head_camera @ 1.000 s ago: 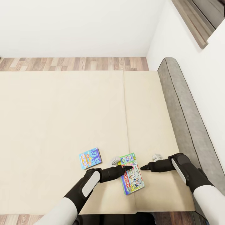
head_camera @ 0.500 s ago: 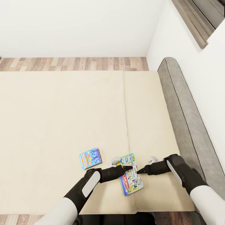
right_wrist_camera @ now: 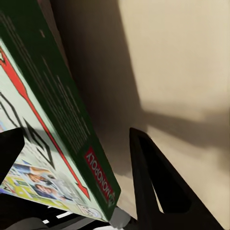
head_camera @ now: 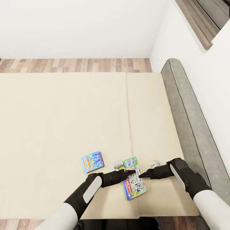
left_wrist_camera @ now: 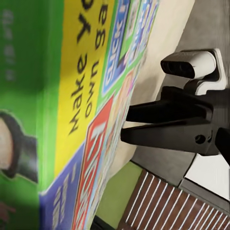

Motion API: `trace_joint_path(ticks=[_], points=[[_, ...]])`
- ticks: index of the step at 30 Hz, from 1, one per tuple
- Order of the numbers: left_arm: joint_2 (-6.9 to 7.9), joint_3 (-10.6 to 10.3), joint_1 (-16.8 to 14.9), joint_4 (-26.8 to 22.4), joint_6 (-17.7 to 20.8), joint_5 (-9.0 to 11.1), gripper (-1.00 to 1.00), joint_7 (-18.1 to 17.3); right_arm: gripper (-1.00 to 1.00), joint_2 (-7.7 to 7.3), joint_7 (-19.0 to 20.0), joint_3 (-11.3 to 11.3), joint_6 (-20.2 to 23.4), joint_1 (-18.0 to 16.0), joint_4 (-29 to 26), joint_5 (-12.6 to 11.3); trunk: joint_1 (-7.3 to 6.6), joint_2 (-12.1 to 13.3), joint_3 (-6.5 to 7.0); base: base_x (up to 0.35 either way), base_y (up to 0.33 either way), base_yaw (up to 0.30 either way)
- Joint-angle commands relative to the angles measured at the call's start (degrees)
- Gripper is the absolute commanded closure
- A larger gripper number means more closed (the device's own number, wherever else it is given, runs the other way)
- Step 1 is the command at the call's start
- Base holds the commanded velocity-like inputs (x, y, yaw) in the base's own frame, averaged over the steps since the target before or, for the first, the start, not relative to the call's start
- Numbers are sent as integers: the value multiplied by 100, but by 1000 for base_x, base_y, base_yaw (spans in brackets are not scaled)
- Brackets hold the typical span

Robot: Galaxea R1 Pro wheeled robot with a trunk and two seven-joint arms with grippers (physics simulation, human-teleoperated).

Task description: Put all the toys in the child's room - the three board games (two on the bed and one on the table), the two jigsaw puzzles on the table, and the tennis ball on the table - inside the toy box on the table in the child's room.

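The right hand (head_camera: 142, 174) has closed in on the white-green board game (head_camera: 133, 182); its fingers straddle the box edge, the left hand (head_camera: 131, 172) grips the opposite side.

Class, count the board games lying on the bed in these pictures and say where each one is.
2. A mostly blue board game lies alone left of the left end effector; a white-green board game lies between both end effectors. Arms could hide others.

White walls (head_camera: 83, 25) meet at the far right corner. Light wood-plank floor (head_camera: 73, 65) runs along the far wall. A wide beige mattress (head_camera: 64, 121) fills the middle, seamed lengthwise. Grey padded headboard (head_camera: 188, 111) stands at right. Wood-trimmed frame (head_camera: 198, 19) on the right wall.
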Motion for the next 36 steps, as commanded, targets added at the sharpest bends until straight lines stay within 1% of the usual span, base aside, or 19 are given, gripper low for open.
trace_joint_path(ticks=[1,9,20,24,28,36], points=[[-86,-27,-3,-11,36,174,-100,-79,-100,70,-41,164,-76,4,1,126,2,-2,-3,0,0,0],[-62,-153,11,-13,-96,167,-100,-324,-100,78,-41,164,-78,4,2,114,2,-2,-3,0,0,0],[-57,-213,15,-14,-142,158,-100,-408,-100,95,-33,170,-79,21,0,99,2,-2,-3,0,0,0],[-58,-226,15,-17,-158,157,-100,-431,-100,129,-18,167,-83,36,-2,92,2,-2,-3,0,0,0],[-59,-239,15,-20,-209,156,-100,-504,-100,196,126,165,-127,52,0,93,2,-2,-3,0,0,0],[-58,-245,19,-22,-243,149,-100,-567,-100,233,319,164,-251,64,1,105,2,-2,-3,0,0,0]])
